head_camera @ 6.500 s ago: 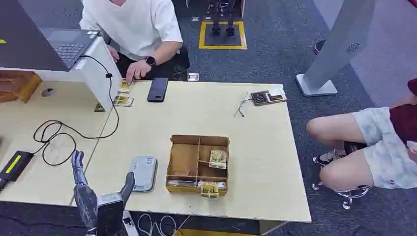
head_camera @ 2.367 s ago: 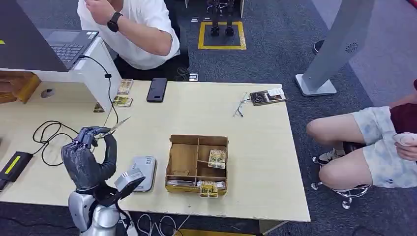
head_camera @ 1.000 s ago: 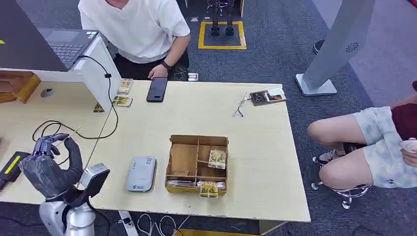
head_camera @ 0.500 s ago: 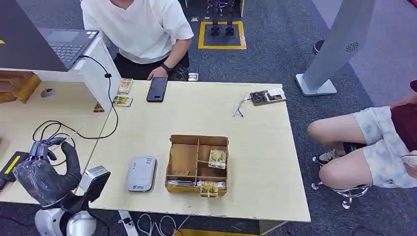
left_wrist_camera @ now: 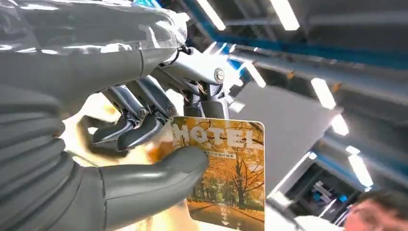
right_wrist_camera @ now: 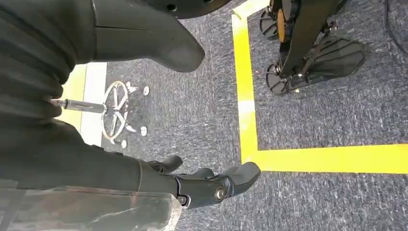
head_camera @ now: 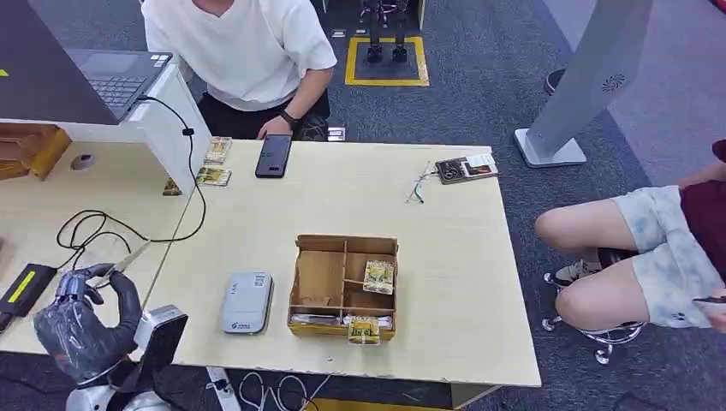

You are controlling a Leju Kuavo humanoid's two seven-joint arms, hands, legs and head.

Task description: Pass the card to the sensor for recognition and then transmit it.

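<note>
The left hand (head_camera: 81,321) is raised at the near left corner of the table (head_camera: 445,257), pinching a card (left_wrist_camera: 226,173) between its thick thumb and darker fingers (left_wrist_camera: 139,127). In the left wrist view the card shows an autumn-tree picture and the word "HOTEL". In the head view it appears edge-on as a thin sliver sticking out past the fingertips, above the left part of the table and well to the left of the grey sensor (head_camera: 246,301). The sensor lies flat just beside a brown divided box (head_camera: 345,287) that holds other cards. The right hand (right_wrist_camera: 202,185) hangs over grey carpet with a yellow line; its fingers are loosely extended and hold nothing. A person in a white shirt (head_camera: 240,47) sits at the far side of the table, one hand next to a black phone (head_camera: 274,155).
</note>
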